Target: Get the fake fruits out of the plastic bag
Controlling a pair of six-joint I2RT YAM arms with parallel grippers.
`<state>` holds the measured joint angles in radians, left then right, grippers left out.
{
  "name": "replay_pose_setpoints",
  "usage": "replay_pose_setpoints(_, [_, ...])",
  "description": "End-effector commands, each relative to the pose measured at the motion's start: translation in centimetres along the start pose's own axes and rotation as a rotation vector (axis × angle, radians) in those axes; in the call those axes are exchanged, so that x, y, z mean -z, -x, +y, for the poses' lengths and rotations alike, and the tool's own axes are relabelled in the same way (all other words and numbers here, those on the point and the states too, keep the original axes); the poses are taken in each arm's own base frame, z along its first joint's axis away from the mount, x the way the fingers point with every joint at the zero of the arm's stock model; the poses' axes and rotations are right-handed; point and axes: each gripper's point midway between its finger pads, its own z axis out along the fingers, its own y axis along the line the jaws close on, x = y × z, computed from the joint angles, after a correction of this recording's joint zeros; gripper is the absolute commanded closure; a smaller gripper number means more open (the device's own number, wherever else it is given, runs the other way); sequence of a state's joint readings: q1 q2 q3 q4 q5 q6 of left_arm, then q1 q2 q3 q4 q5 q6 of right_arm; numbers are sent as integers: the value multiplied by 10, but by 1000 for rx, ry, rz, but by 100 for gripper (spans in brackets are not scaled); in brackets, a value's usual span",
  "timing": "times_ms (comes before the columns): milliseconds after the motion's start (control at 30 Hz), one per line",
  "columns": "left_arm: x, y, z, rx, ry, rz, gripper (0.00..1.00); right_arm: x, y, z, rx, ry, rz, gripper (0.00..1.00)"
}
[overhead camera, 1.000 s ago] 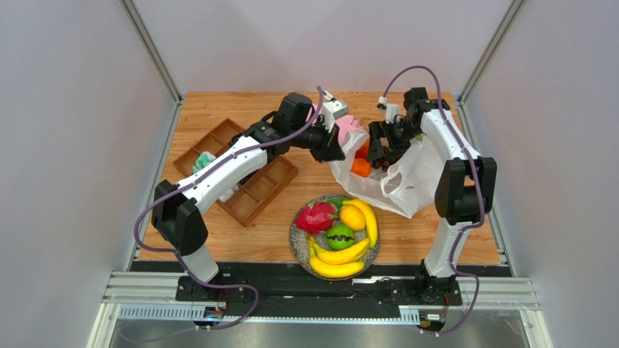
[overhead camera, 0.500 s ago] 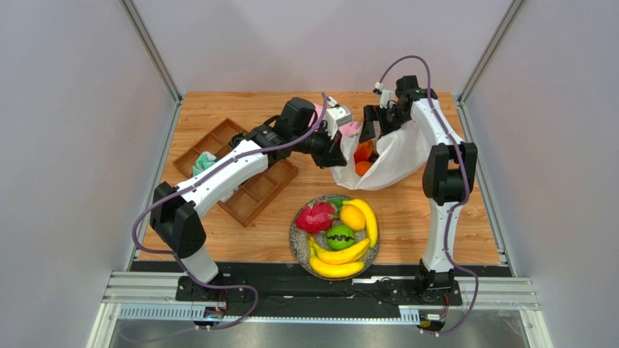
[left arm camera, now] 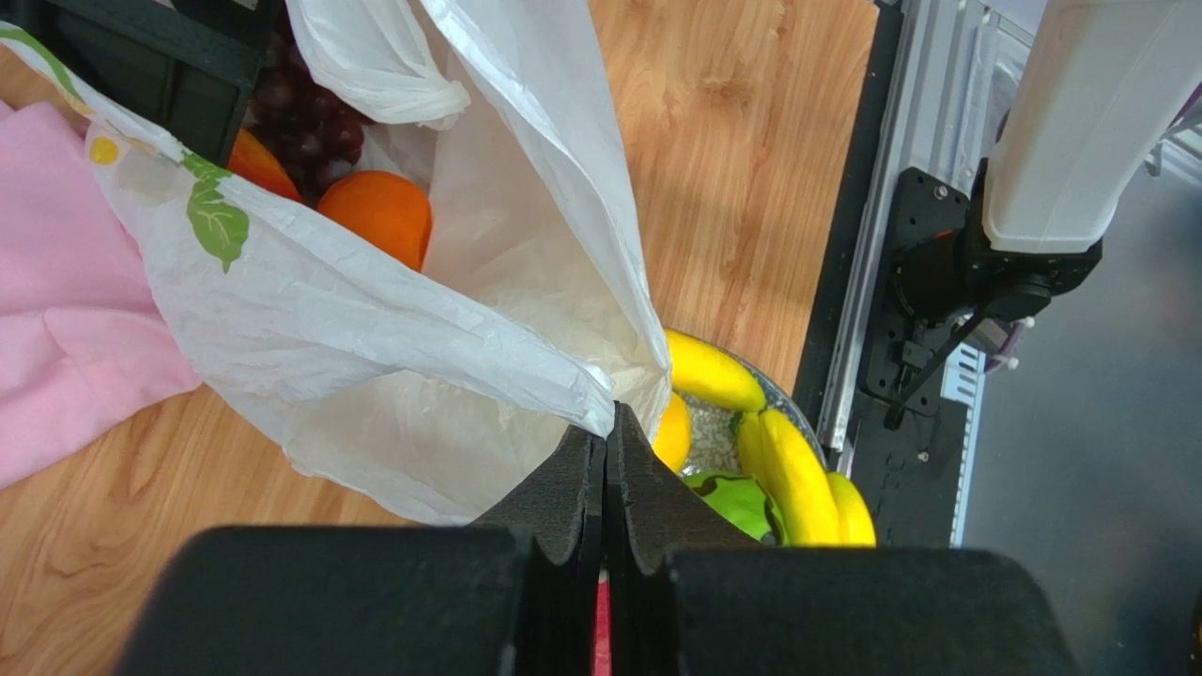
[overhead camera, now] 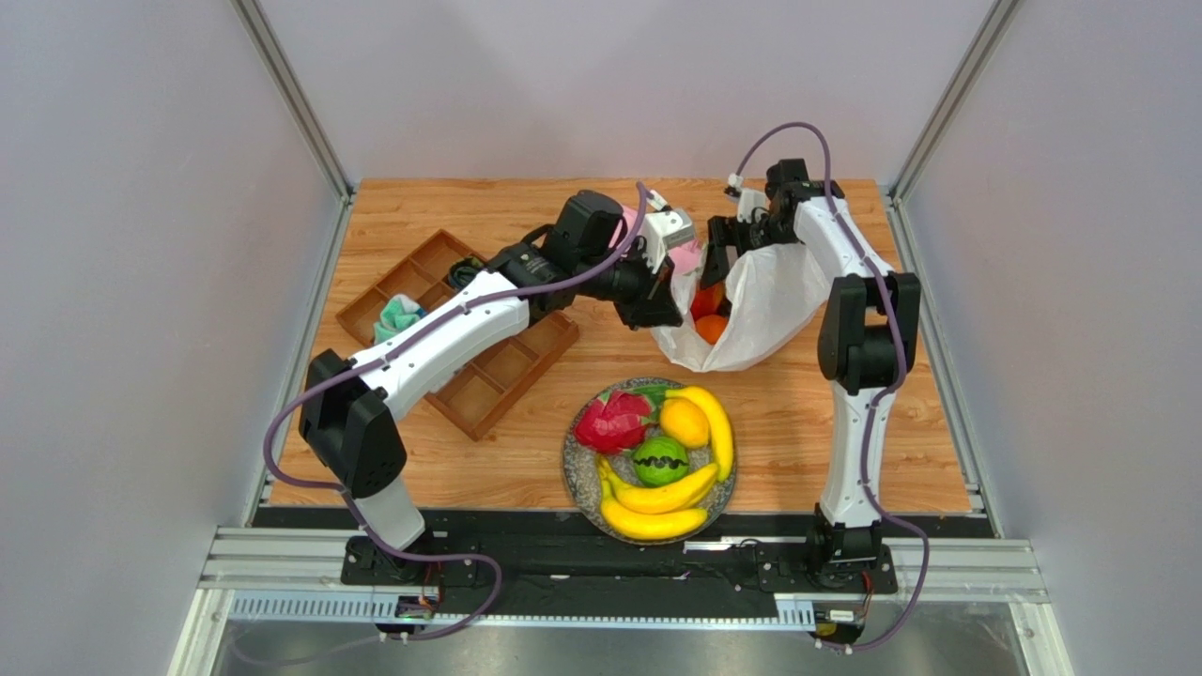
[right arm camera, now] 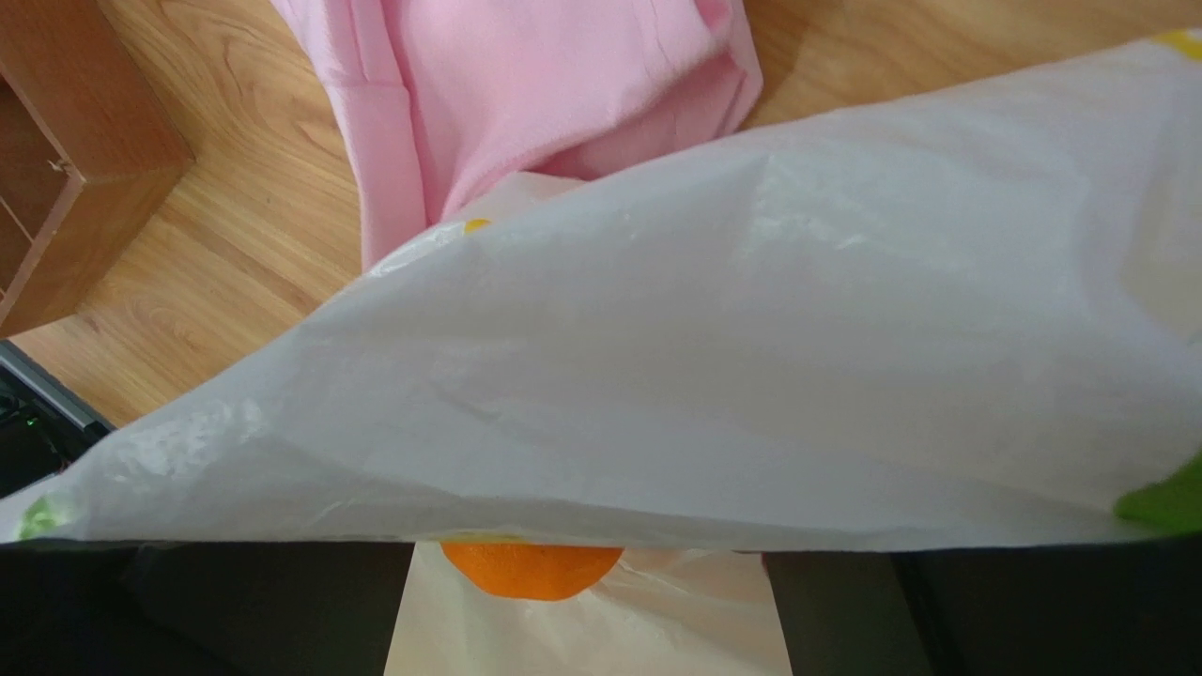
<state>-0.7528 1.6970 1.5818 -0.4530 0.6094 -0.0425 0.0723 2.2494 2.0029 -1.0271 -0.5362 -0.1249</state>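
I see 2 arms, the left arm (overhead camera: 438,331) and the right arm (overhead camera: 864,303), each with white link shells and black joints. A purple cable (overhead camera: 790,126) loops along each one. The left gripper (left arm camera: 607,426) has matte black, wedge-shaped fingers (left arm camera: 576,490).

Even, bright light from above; shadows on the wooden surface (overhead camera: 804,437) are short and soft. The bananas (overhead camera: 656,521) and the plastic bag (overhead camera: 773,303) show small glints. Overhead view sharp throughout. In the left wrist view, the left gripper (left arm camera: 607,440), close to the lens, is blurred.
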Motion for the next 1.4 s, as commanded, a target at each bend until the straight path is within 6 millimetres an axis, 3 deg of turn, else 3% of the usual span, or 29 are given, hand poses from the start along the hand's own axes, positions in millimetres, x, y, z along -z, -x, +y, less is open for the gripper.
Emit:
replay_pose_setpoints(0, [2,23,-12,-68,-37,-45,100,49,-5,-16,-34,-104,-52,15])
replay_pose_setpoints(33, [0,23,-11,-72,-37,-42,100,50,-21,-18,-47,-115,-26,14])
replay_pose_setpoints(67, [0,25,-11,-81,-36,-47,100,70,-31,-43,-104,-154,-47,13])
replay_pose_setpoints(100, [1,29,-12,-88,-42,-54,100,97,-33,-42,-101,-190,-92,13])
replay_pose_setpoints(133, [-1,30,-13,-89,-48,-54,100,104,-65,-62,-166,-210,-54,13])
replay_pose_setpoints(200, [-2,34,-16,-96,-71,-63,100,125,-100,-75,-211,-269,-34,13])
replay_pose_setpoints(233, [-5,33,-16,-94,-83,-60,100,150,-120,-83,-224,-323,-60,13])
replay_pose_setpoints(267, [-5,36,-21,-100,-112,-67,100,143,-163,-87,-281,-329,11,13])
replay_pose_setpoints(300, [-7,36,-23,-100,-130,-65,100,145,-188,-91,-309,-344,41,13])
replay_pose_setpoints(367, [-11,40,-29,-106,-171,-73,100,159,-218,-90,-301,-371,32,13])
replay_pose_setpoints(400, [-12,41,-31,-112,-186,-75,100,152,-233,-79,-291,-328,46,13])
replay_pose_setpoints(467, [-20,44,-39,-118,-229,-69,100,157,-217,-56,-159,-268,-44,13])
replay_pose_setpoints(600, [-39,43,-39,-120,-237,-53,100,164,-161,-24,111,-257,-198,12])
replay_pose_setpoints(733, [-43,49,-30,-114,-183,-87,100,156,-135,-3,227,-241,-201,14])
replay_pose_setpoints(833, [-45,49,-23,-88,-137,-94,100,148,-120,-4,277,-247,-188,15])
replay_pose_setpoints(1000, [-47,57,-15,-33,-113,-117,100,141,-92,-24,272,-296,-161,20])
replay_pose_setpoints(1033, [-47,60,-13,-2,-109,-128,100,132,-91,-31,235,-286,-125,26])
replay_pose_setpoints(1067, [-47,64,-11,11,-100,-138,100,141,-77,-28,236,-286,-142,30])
replay_pose_setpoints(1133, [-49,67,-4,41,-84,-147,100,133,-83,-26,192,-241,-81,37])
replay_pose_setpoints(1233, [-54,69,1,58,-68,-159,100,131,-86,-21,170,-225,-67,39])
replay_pose_setpoints(1333, [-63,71,9,116,-49,-162,100,136,-86,-17,171,-256,-92,34])
replay_pose_setpoints(1367, [-65,76,11,118,-41,-175,100,150,-83,-13,184,-294,-136,31])
